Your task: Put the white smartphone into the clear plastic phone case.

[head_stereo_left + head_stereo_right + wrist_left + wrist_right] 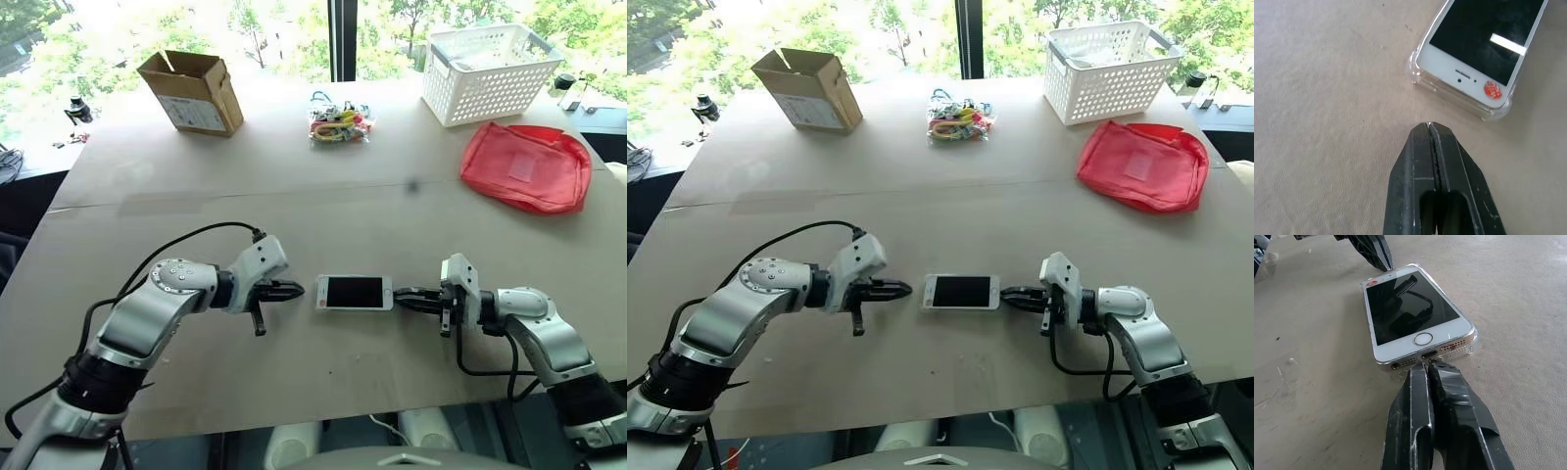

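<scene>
Table [294, 382]: white smartphone [354, 292] lies screen-up at centre front, inside clear plastic phone case [1497, 113], between both arms

Left gripper [298, 289]: jaws shut, empty, near phone's earpiece end, apart from it

Right gripper [401, 294]: jaws shut, holding nothing, tips at port end

Judgement: seating looks nearly done; press ends gently, level

Readable writing: none; red sticker [1491, 89], cardboard box [192, 92] label illegible

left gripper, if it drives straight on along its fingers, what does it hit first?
Likely the near short end of the white smartphone in its clear plastic phone case. The shut left gripper stands just apart from that corner, nothing between.
</scene>
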